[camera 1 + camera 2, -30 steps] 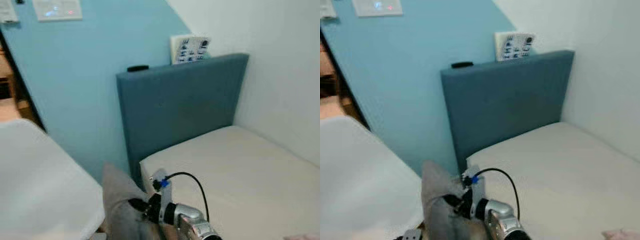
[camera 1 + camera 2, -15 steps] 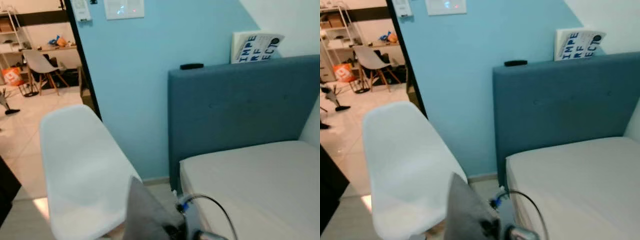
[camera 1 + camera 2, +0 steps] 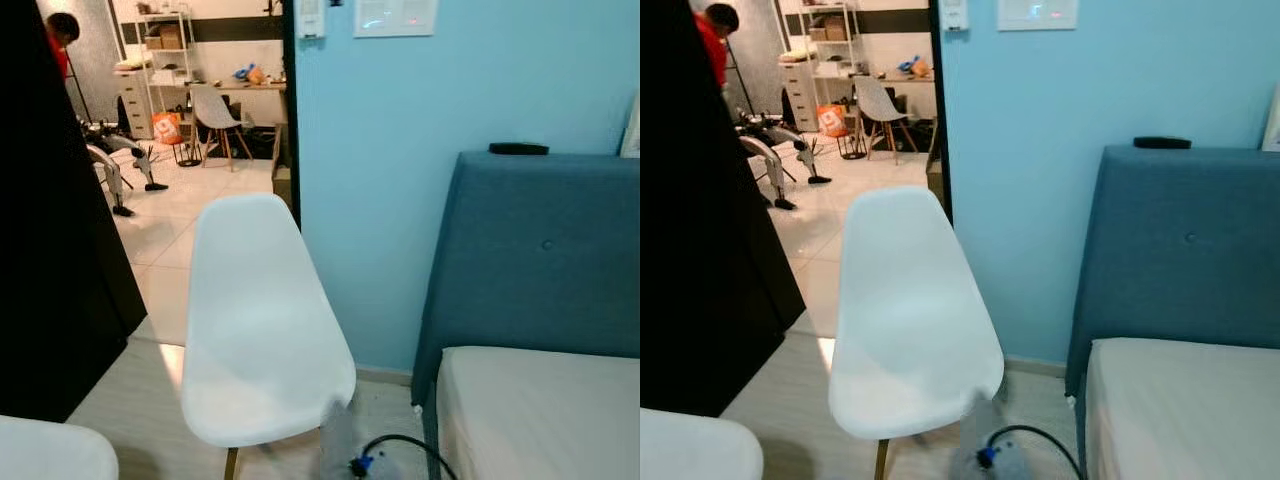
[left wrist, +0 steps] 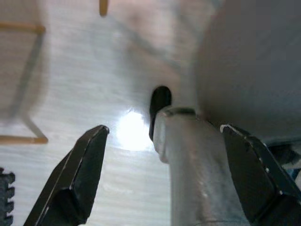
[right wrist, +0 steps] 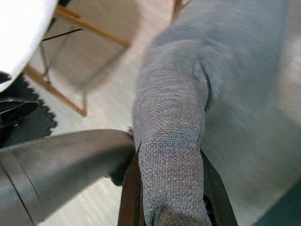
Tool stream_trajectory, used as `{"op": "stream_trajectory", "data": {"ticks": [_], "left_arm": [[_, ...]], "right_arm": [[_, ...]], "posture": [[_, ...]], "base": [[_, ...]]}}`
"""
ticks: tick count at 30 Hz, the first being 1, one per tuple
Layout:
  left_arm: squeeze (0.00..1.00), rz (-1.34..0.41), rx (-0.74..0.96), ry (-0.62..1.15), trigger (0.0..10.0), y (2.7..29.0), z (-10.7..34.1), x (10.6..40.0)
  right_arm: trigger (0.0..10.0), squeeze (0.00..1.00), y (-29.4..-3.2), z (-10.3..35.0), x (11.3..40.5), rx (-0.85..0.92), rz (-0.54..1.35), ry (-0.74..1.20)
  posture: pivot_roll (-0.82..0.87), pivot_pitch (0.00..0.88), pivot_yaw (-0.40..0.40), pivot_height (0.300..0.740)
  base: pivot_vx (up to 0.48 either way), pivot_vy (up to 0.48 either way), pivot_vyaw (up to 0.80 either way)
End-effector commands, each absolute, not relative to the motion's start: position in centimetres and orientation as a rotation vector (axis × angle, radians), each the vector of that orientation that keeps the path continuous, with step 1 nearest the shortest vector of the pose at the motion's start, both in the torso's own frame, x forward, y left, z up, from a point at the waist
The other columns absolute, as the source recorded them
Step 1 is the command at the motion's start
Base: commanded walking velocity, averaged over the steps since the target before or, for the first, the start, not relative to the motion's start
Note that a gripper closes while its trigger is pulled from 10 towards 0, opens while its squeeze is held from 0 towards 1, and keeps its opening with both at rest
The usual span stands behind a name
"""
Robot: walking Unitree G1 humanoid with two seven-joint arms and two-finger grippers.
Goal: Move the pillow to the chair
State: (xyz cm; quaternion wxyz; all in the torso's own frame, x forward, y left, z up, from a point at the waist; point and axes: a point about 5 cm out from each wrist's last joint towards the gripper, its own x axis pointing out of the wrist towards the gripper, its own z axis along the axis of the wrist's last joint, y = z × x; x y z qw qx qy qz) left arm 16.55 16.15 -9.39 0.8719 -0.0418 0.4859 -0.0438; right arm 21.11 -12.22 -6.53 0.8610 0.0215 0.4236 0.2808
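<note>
The right gripper [image 5: 171,188] is pinching the grey woven pillow [image 5: 197,94] (thin fold only), risking slippage before the white moulded chair [image 3: 262,330]; the left gripper [image 4: 174,174] is gaping empty.

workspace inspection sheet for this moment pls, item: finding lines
surface: pale wood-look floor; white chair seat bare, facing the camera
job's things: grey pillow pinched in the right gripper, low beside the chair, not yet on it
clutter: dark flat object on top of the blue headboard
grippers: right shut on the pillow; left gripper open, holding nothing
cables: black cable looping by the right wrist
surroundings: light blue wall, bed mattress, open doorway to a room with a person in red
</note>
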Motion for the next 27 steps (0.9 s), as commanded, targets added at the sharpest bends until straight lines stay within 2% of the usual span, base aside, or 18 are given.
{"op": "stream_trajectory", "data": {"ticks": [1, 9, 12, 13, 14, 17, 18, 19, 24, 27], "left_arm": [[0.0, -0.099, -0.076, 1.011, 10.0, 16.2, -9.3, 16.7], [0.0, -0.095, -0.088, 1.008, 10.0, 16.2, -9.3, 16.7], [0.0, -0.102, -0.084, 1.009, 10.0, 16.1, -9.3, 16.7], [0.0, -0.107, -0.089, 1.006, 10.0, 16.1, -9.3, 16.8], [0.0, -0.12, -0.09, 1.004, 10.0, 16.0, -9.3, 16.8], [0.0, -0.134, -0.084, 1.003, 10.0, 15.9, -9.2, 16.9], [0.0, -0.134, -0.084, 1.003, 10.0, 15.9, -9.2, 16.9], [0.0, -0.136, -0.082, 1.002, 10.0, 15.9, -9.2, 16.9], [0.0, -0.138, -0.081, 1.002, 10.0, 15.9, -9.2, 16.9], [0.0, -0.139, -0.082, 1.0, 10.0, 15.9, -9.2, 17.0]], "right_arm": [[0.0, 0.0, -12.2, -6.4, 21.4, 0.029, 0.593, 0.878], [0.0, 0.0, -12.0, -6.2, 21.6, 0.037, 0.586, 0.857], [0.0, 0.0, -12.2, -5.9, 22.1, 0.061, 0.552, 0.83], [9.0, 0.0, -12.5, -5.4, 22.8, 0.094, 0.522, 0.792], [10.0, 0.0, -12.5, -4.5, 24.1, 0.148, 0.507, 0.724], [10.0, 0.0, -11.9, -1.9, 26.7, 0.24, 0.568, 0.562], [10.0, 0.0, -11.9, -1.9, 26.7, 0.24, 0.568, 0.562], [10.0, 0.0, -11.1, 0.2, 28.2, 0.317, 0.668, 0.452], [10.0, 0.0, -10.5, 2.4, 29.4, 0.4, 0.777, 0.335], [10.0, 0.0, -10.1, 6.2, 31.1, 0.499, 0.914, 0.168]], "posture": [[-0.08, 0.003, 0.019, 0.74], [-0.07, 0.005, 0.02, 0.74], [-0.07, 0.006, 0.02, 0.74], [-0.07, 0.006, 0.02, 0.74], [-0.08, 0.006, 0.023, 0.74], [-0.08, 0.008, 0.028, 0.74], [-0.08, 0.008, 0.028, 0.74], [-0.09, 0.008, 0.03, 0.74], [-0.09, 0.008, 0.031, 0.74], [-0.08, 0.008, 0.031, 0.74]], "base": [[0.0, 0.0, 0.8], [0.0, 0.0, 0.8], [0.0, 0.0, 0.0], [0.255, 0.0, 0.0], [0.412, 0.0, 0.0], [0.472, 0.0, 0.0], [0.472, 0.0, 0.0], [0.472, 0.0, 0.0], [0.472, 0.0, 0.0], [0.477, 0.0, 0.0]]}}
